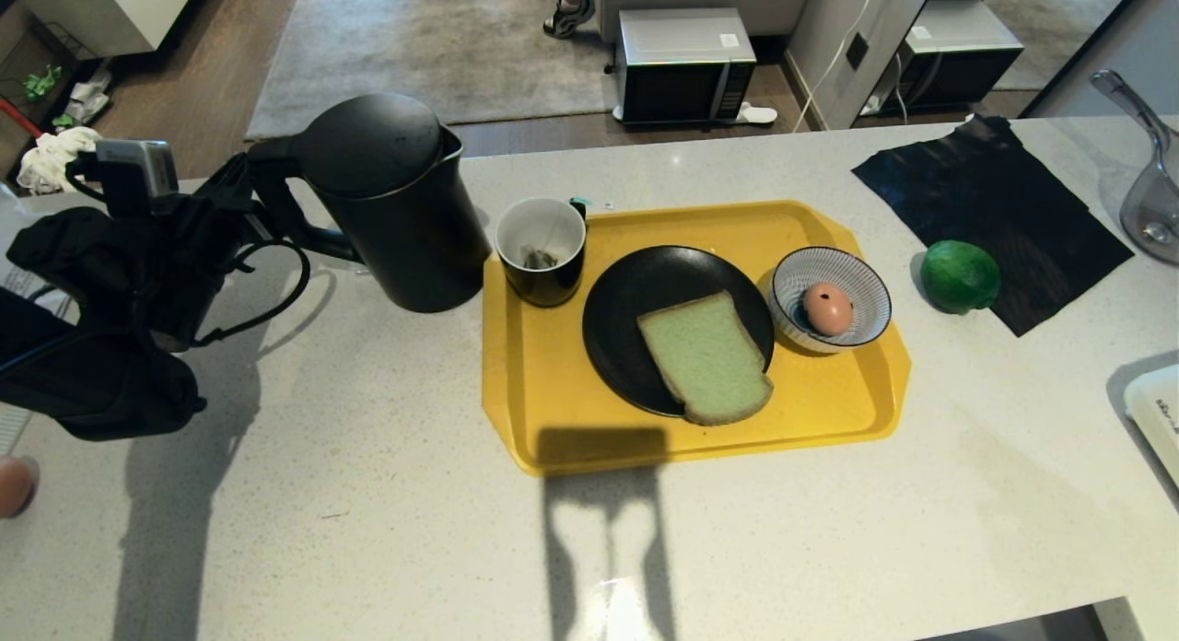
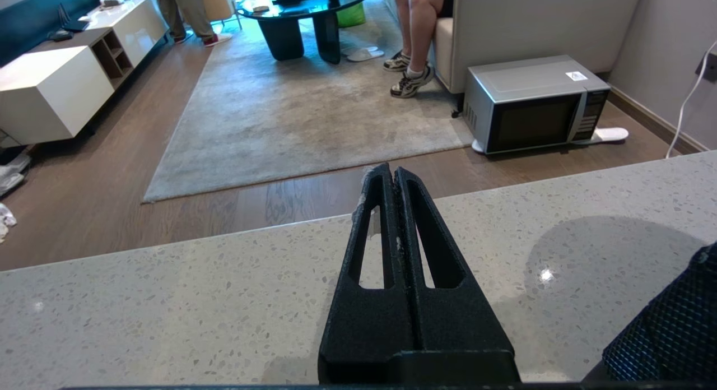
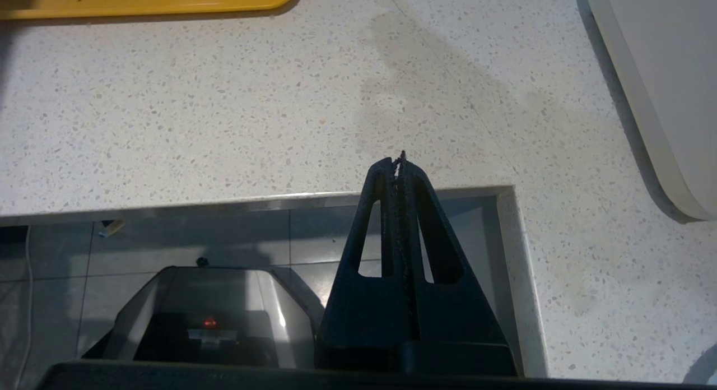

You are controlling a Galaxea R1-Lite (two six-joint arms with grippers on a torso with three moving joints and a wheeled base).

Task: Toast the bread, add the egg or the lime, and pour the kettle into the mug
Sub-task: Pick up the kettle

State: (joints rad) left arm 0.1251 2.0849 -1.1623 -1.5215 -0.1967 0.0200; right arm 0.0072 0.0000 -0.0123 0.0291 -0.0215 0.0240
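Head view
Tray [image 1: 516, 383]: yellow, on the pale speckled counter [image 1: 368, 530].
Mug [image 1: 542, 250]: on the tray's far left corner, teabag inside.
Plate [image 1: 617, 328]: black, mid-tray, just right of the mug.
Bread [image 1: 705, 356]: pale green slice flat on the plate, its near corner hanging over the plate's rim.
Bowl [image 1: 866, 296]: blue-striped, at the tray's right end.
Egg [image 1: 827, 308]: inside the bowl.
Lime [image 1: 960, 275]: off the tray to the right, on the near edge of a black cloth [image 1: 1004, 190].
Kettle [image 1: 387, 199]: upright on the counter just left of the tray, lid on, handle turned toward the left arm.
Left gripper [image 1: 241, 192]: just beside the kettle's handle — whether it touches cannot be told here.

Left wrist view
Left gripper [image 2: 392, 180]: jaws pressed together, nothing between them, over bare counter.
Beyond the counter: a rug, a microwave [image 2: 535, 104] on the floor, a seated person's legs [image 2: 417, 31].

Right wrist view
Right gripper [image 3: 399, 165]: jaws closed and empty — at the counter's near edge, well apart from the tray's rim [image 3: 168, 6].
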